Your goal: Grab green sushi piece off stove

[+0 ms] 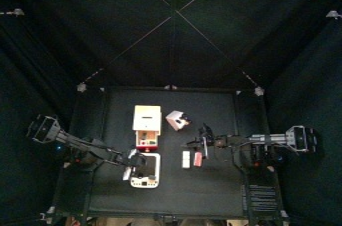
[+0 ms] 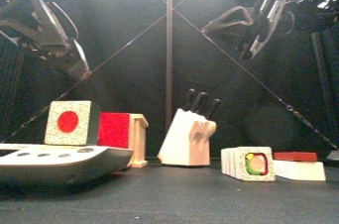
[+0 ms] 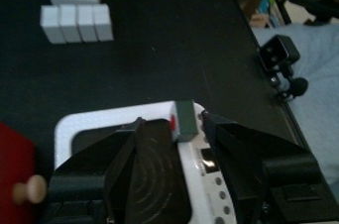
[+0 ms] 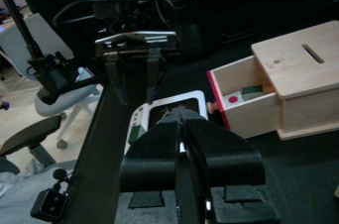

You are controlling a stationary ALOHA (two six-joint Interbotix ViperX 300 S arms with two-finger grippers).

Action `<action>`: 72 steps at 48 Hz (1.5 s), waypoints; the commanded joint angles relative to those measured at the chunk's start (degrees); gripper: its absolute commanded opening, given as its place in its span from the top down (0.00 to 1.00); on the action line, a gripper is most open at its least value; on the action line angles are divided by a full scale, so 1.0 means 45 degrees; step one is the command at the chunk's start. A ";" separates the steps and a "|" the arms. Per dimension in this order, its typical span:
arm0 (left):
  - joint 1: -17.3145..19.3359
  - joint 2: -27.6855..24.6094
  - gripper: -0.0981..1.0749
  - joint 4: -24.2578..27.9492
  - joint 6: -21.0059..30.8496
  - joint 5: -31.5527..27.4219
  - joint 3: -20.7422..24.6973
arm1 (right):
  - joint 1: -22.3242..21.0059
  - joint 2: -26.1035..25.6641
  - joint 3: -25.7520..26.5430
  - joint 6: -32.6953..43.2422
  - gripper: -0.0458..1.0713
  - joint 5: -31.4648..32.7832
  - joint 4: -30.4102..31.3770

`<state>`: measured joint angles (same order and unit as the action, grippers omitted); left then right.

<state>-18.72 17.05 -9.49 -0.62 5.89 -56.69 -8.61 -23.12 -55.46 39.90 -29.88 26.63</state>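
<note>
Stove (image 2: 47, 161) lengthwise toward camera

Stove (image 2: 47, 161) at surface (image 2: 185, 203) front left. Sushi piece (image 3: 185, 121) on stove edge. Box with drawer (image 1: 147, 120) behind stove. Knife block (image 2: 187, 136) centre. Sushi row (image 2: 249, 163) right of knife block.

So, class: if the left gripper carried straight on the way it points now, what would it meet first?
Probably the green sushi piece on the white stove: in the left wrist view it sits between the open jaws of the left gripper. The remaining gap is unclear.
</note>
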 commanded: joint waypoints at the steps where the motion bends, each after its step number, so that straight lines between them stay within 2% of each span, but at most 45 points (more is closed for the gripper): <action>1: -0.0195 -0.0703 0.18 -0.0176 0.0020 -0.0703 0.0879 | -0.0039 -0.0117 0.0293 0.0020 0.62 -0.0117 -0.0020; 7: -0.0293 -0.1367 0.18 -0.0195 0.0020 -0.1035 0.1367 | -0.0039 -0.0117 0.0293 0.0020 0.62 -0.0117 -0.0020; 34: -0.0332 -0.3008 0.18 -0.0195 0.0000 -0.0566 0.1816 | -0.0039 -0.0117 0.0312 0.0020 0.62 -0.0117 -0.0039; 45: -0.0254 -0.3281 0.20 -0.0176 0.0000 -0.0566 0.1953 | -0.0039 -0.0117 0.0293 0.0020 0.62 -0.0117 -0.0039; 63: -0.0234 -0.3027 0.43 -0.0117 0.0000 -0.0645 0.1973 | -0.0039 -0.0117 0.0293 0.0020 0.62 -0.0117 -0.0020; 72: -0.0176 -0.2480 0.45 -0.0098 0.0000 -0.0684 0.1934 | -0.0039 -0.0117 0.0293 0.0020 0.62 -0.0117 -0.0020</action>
<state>-19.78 3.96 -10.11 -0.62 2.64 -49.13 -8.61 -23.12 -55.46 39.99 -29.88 26.63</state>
